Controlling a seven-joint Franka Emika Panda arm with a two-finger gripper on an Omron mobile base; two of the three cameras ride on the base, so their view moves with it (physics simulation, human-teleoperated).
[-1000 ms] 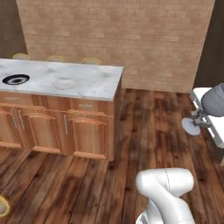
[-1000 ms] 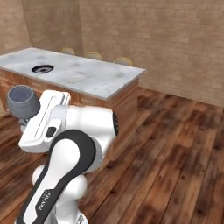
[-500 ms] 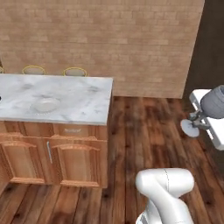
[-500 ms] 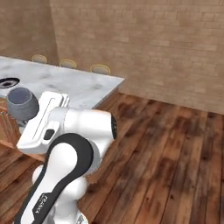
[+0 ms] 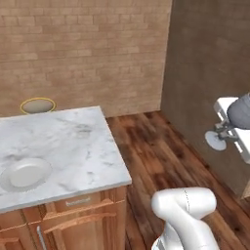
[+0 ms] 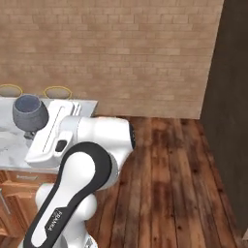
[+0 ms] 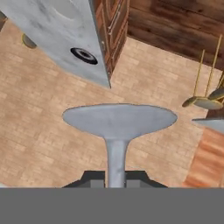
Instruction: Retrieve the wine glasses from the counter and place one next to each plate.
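One wine glass (image 7: pixel 116 127) sits clamped by its stem in the tool (image 7: pixel 115 177), carried in the air beside the marble table (image 5: pixel 68 146), where a white plate (image 5: pixel 25 174) rests near the front edge and a dark navy plate (image 7: pixel 83 55) lies farther along the top.

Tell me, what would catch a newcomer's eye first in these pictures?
Probably the bluish-grey wine glass, held by its stem in the shut gripper beside the big white arm. Next, the marble island top against the brick wall, with a white plate lying near its front edge.
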